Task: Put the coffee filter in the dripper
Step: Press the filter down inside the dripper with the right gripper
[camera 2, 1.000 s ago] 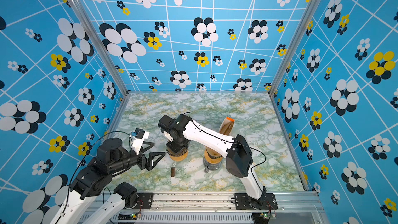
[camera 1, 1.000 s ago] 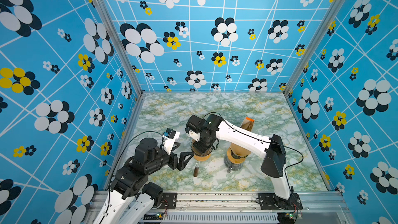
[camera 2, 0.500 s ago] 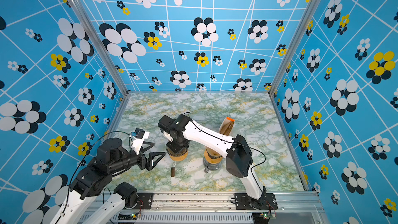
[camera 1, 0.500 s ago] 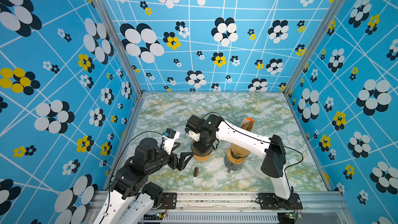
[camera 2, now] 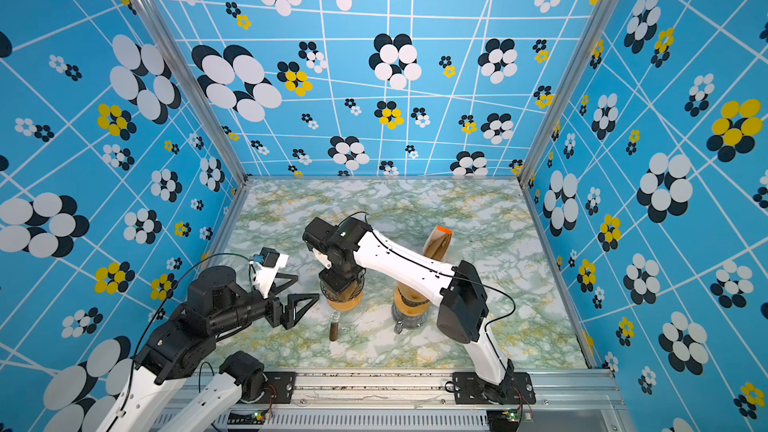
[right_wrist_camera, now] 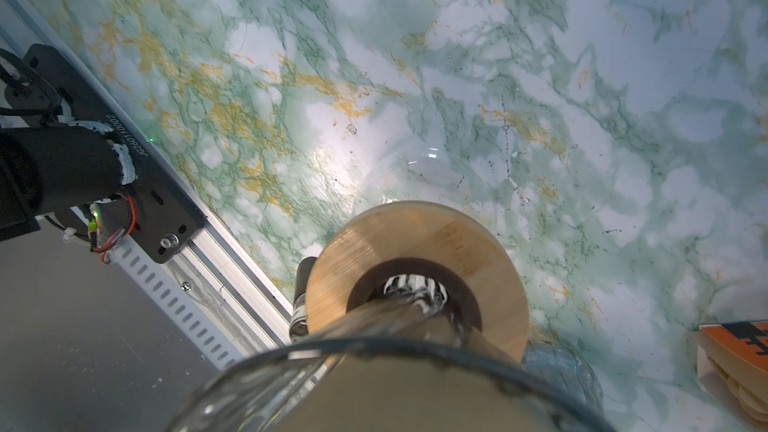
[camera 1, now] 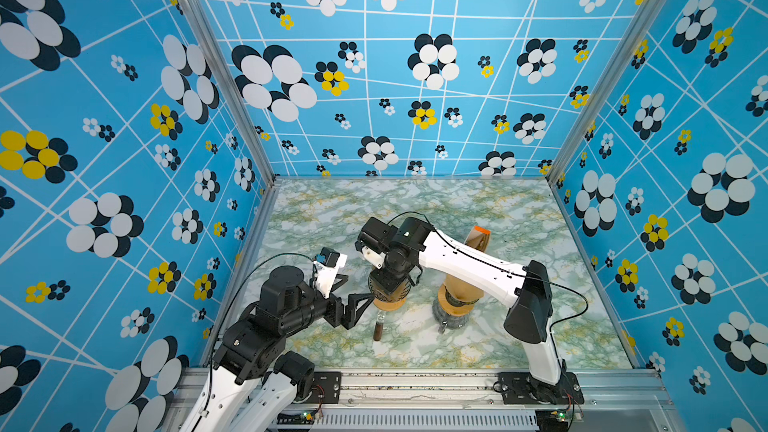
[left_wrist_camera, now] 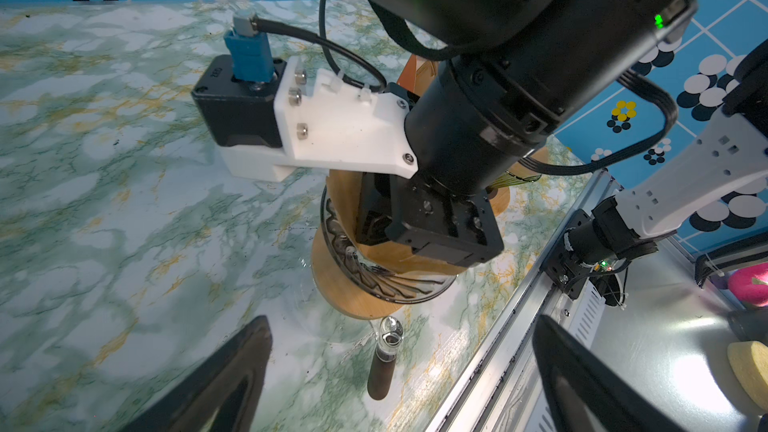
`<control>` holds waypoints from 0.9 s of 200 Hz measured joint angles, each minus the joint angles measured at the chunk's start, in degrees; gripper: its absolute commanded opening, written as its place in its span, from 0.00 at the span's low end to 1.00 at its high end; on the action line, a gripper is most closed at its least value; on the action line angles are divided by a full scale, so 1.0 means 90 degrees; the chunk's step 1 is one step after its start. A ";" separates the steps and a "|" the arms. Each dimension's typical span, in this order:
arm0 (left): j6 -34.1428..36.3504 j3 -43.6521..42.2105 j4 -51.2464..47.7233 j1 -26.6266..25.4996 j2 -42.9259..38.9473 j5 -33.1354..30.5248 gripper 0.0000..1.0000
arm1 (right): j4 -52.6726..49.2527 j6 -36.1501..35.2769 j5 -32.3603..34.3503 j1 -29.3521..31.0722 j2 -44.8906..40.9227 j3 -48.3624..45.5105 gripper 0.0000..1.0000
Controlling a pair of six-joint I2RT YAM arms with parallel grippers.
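Observation:
The dripper (camera 1: 388, 304) is a glass cone on a wooden ring with a dark handle (camera 1: 378, 330), standing at the front middle of the table in both top views (camera 2: 345, 303). The brown paper coffee filter (right_wrist_camera: 415, 401) sits inside its glass rim (right_wrist_camera: 374, 344) and shows again in the left wrist view (left_wrist_camera: 345, 197). My right gripper (camera 1: 389, 286) points straight down into the cone. Its fingers are buried in the filter and hidden, so I cannot see whether they pinch the paper. My left gripper (camera 1: 360, 288) hovers just left of the dripper, wide open and empty (left_wrist_camera: 401, 320).
A second glass vessel with a brown cone on it (camera 1: 457, 297) stands right of the dripper, under the right forearm. A filter pack with an orange label (camera 1: 478, 238) stands behind it. The metal front rail (camera 1: 415, 380) runs close to the dripper's handle.

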 measured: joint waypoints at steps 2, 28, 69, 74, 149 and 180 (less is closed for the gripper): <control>0.0000 0.0000 0.0000 0.0000 0.0000 0.0000 0.99 | 0.0000 0.0002 0.0000 0.0000 0.0000 0.0000 0.10; 0.0000 0.0000 0.0000 0.0000 0.0000 0.0015 0.99 | 0.0000 0.0000 0.0007 0.0000 0.0002 0.0000 0.11; 0.0000 0.0000 0.0000 0.0036 0.0000 0.0017 0.99 | -0.0012 0.0002 0.0104 0.0002 0.0046 -0.0010 0.13; 0.0000 0.0000 0.0000 0.0036 0.0000 0.0017 0.99 | -0.0019 0.0002 0.0112 0.0002 0.0049 -0.0017 0.13; 0.0000 0.0000 0.0000 0.0036 0.0000 0.0017 0.99 | 0.0002 0.0049 0.0155 0.0002 0.0049 -0.0393 0.12; 0.0000 0.0000 0.0000 0.0039 0.0000 0.0017 0.99 | 0.0002 0.0056 0.0177 0.0002 0.0049 -0.0410 0.13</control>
